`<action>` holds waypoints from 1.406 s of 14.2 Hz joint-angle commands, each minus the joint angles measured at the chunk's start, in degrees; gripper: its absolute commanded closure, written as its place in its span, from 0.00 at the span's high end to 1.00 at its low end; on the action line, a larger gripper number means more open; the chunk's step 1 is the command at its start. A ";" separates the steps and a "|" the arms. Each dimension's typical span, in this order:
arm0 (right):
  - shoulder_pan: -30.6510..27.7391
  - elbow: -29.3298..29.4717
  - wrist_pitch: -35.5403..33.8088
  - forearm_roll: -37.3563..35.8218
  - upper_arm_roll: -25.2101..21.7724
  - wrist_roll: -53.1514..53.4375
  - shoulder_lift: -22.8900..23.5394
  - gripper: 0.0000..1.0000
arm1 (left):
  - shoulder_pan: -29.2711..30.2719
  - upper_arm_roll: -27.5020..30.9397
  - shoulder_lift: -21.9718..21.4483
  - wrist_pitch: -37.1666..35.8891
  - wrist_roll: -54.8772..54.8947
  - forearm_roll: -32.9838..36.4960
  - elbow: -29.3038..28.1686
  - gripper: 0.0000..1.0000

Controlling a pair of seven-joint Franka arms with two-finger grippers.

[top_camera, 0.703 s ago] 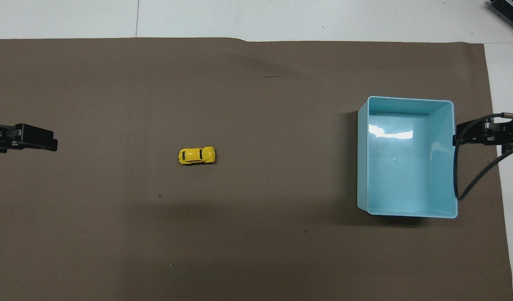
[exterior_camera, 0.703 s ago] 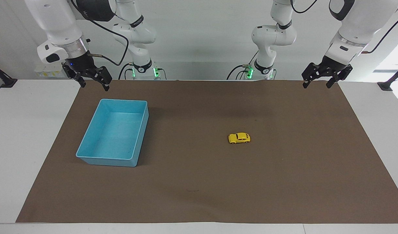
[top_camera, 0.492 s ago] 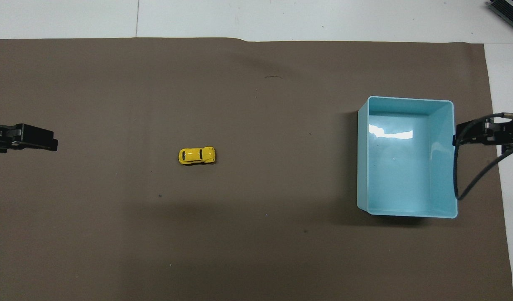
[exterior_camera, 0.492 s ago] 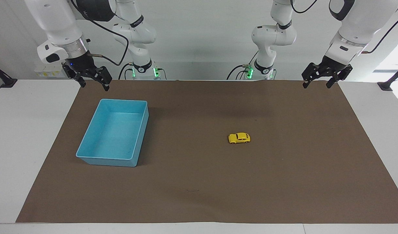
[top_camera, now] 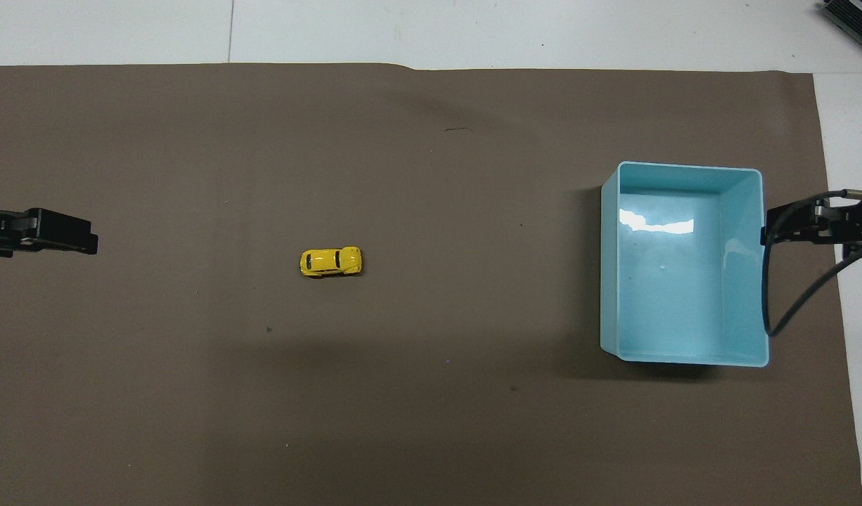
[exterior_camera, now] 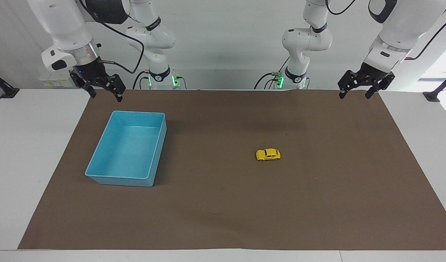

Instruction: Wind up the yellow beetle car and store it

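Covering most of the bench (exterior_camera: 12, 153) is a brown mat (exterior_camera: 223, 203). On it, toward the right arm's end, sits an empty light-blue bin (exterior_camera: 99, 174); the yellow beetle car (exterior_camera: 268, 154) stands on its wheels well apart, toward the left arm's end. Both the left hand (exterior_camera: 355, 94) and the right hand (exterior_camera: 106, 95) hang raised over the mat's left and right ends, fingers spread apart, holding nothing.

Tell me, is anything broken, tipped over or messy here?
Nothing stands out. The yellow beetle car sits upright on its wheels on the brown mat, and the blue bin stands upright, empty.
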 commanded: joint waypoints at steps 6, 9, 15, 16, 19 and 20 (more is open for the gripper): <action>-0.62 -1.79 0.94 0.10 0.31 -1.80 -1.58 1.00 | 0.06 0.09 -0.84 0.50 0.34 -0.77 -0.93 1.00; -0.62 -1.79 1.03 0.10 0.31 -1.80 -1.58 1.00 | -0.12 0.09 -0.58 0.42 0.07 -0.77 -1.11 1.00; -0.62 -1.79 0.94 0.10 0.31 -1.80 -1.58 1.00 | -3.37 -0.53 0.30 5.84 -21.50 -0.77 -4.61 1.00; -0.62 -1.79 0.94 0.10 0.31 -1.88 -1.58 1.00 | -3.98 -0.53 0.30 7.69 -27.55 -0.77 -5.58 1.00; -0.62 -1.79 0.94 0.10 0.31 -1.80 -1.58 1.00 | -5.66 -0.70 0.39 10.78 -46.19 -0.86 -7.43 1.00; -0.62 -1.79 0.94 0.01 0.31 -1.88 -1.58 1.00 | -6.70 -0.61 0.39 10.70 -50.16 -1.03 -7.61 1.00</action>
